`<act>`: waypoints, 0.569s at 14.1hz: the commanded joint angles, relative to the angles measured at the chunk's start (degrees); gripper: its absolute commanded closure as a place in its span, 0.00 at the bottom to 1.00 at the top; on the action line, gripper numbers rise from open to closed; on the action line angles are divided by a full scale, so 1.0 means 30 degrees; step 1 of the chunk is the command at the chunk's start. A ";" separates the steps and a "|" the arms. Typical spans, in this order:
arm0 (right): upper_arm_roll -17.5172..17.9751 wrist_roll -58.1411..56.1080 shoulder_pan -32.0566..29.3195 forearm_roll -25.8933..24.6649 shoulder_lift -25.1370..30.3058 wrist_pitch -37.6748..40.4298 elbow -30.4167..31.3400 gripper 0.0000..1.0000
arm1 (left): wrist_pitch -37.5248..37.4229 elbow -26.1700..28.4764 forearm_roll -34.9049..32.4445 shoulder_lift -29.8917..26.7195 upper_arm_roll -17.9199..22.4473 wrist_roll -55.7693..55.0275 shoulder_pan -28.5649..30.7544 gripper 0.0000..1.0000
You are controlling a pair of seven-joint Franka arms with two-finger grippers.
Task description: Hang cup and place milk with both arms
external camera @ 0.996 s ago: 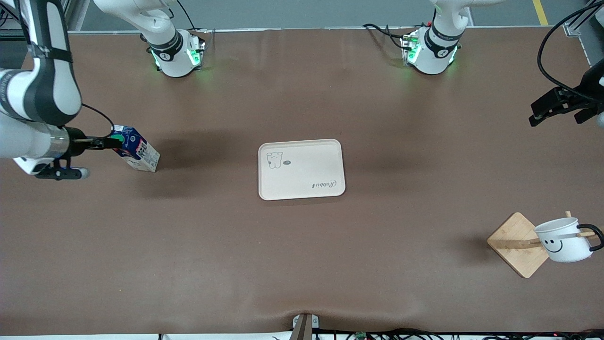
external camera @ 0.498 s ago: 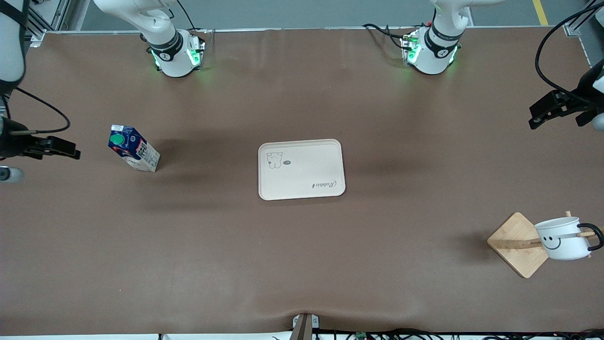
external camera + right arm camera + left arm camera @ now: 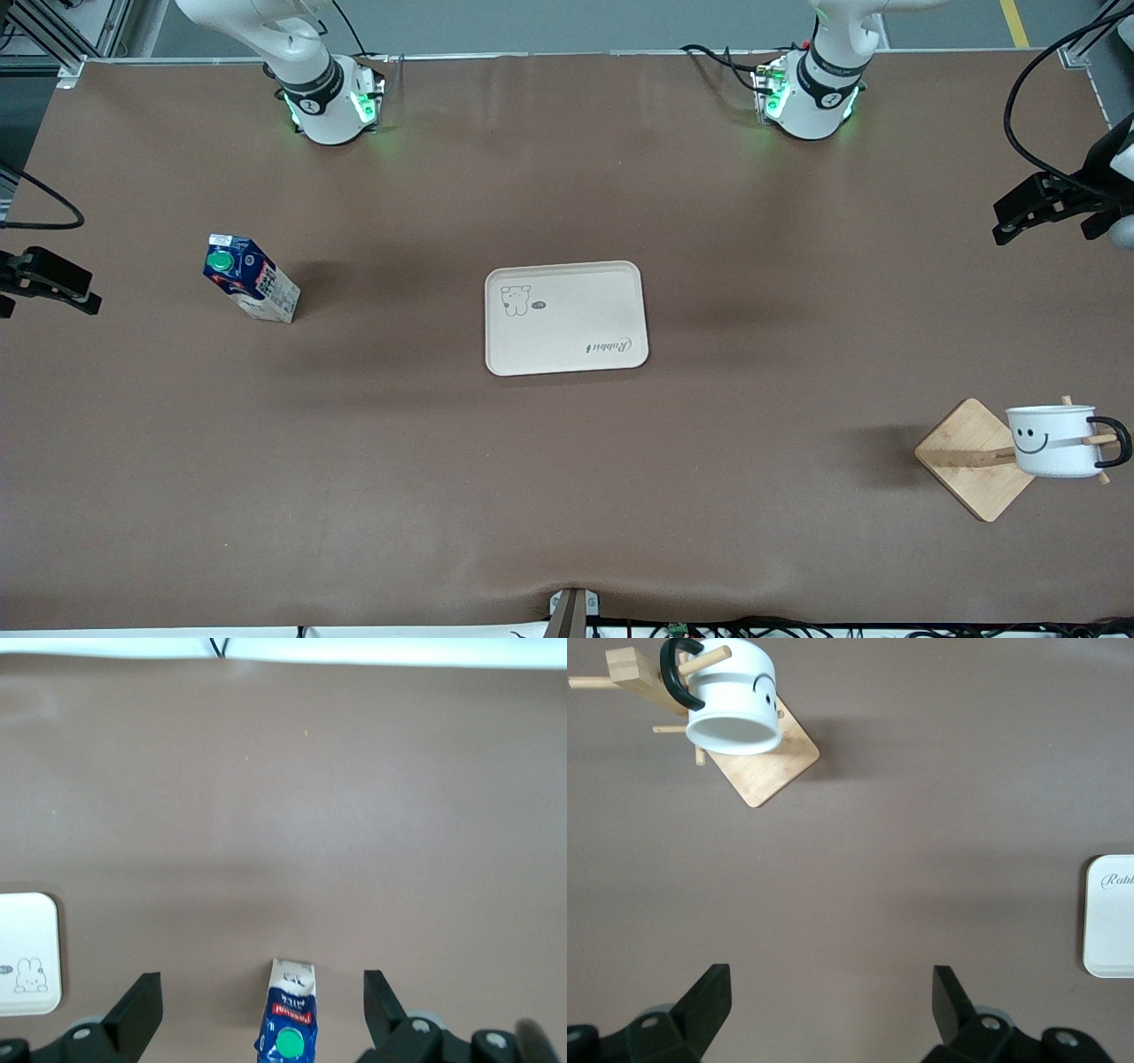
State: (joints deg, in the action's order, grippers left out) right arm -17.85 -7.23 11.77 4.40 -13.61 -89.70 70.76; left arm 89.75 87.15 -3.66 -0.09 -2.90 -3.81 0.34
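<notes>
The milk carton stands on the brown table toward the right arm's end, apart from the tray; it also shows in the right wrist view. My right gripper is open and empty, up over the table's edge at that end, with the carton between its spread fingers in the right wrist view. The white smiley cup hangs by its black handle on a peg of the wooden rack; the left wrist view shows it too. My left gripper is open and empty over the table at the left arm's end.
A cream tray with a rabbit print lies at the table's middle; its edge shows in the left wrist view and in the right wrist view. Black cables trail near the left gripper. A small mount sits at the table's near edge.
My right gripper let go of the carton's top and drew back toward the right arm's end of the table. The carton stayed put. The cup swung slightly on its peg.
</notes>
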 commanded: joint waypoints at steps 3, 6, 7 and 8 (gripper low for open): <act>0.4645 0.0155 -0.3910 0.0178 0.1276 0.2289 -0.0827 0.00 | 0.0141 -0.0370 -0.0101 -0.0030 -0.0058 -0.0163 0.0151 0.00; 0.4897 0.0184 -0.4390 0.0059 0.3500 0.4206 0.1943 0.00 | 0.0171 -0.0370 -0.0041 -0.0001 -0.0057 -0.0223 0.0151 0.00; 0.4926 0.0184 -0.4391 -0.0029 0.4584 0.3422 0.3757 0.00 | 0.0142 -0.0370 -0.0041 -0.0059 -0.0028 -0.0165 0.0180 0.00; 0.4868 0.0184 -0.4391 -0.0146 0.5552 0.2834 0.5312 0.00 | 0.0141 -0.0370 -0.0041 -0.0118 -0.0028 -0.0135 0.0181 0.00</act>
State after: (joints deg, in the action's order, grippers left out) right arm -4.74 -7.18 -0.06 4.39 -4.60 -77.14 74.41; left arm 90.11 86.68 -3.66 -0.09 -2.84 -4.10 0.57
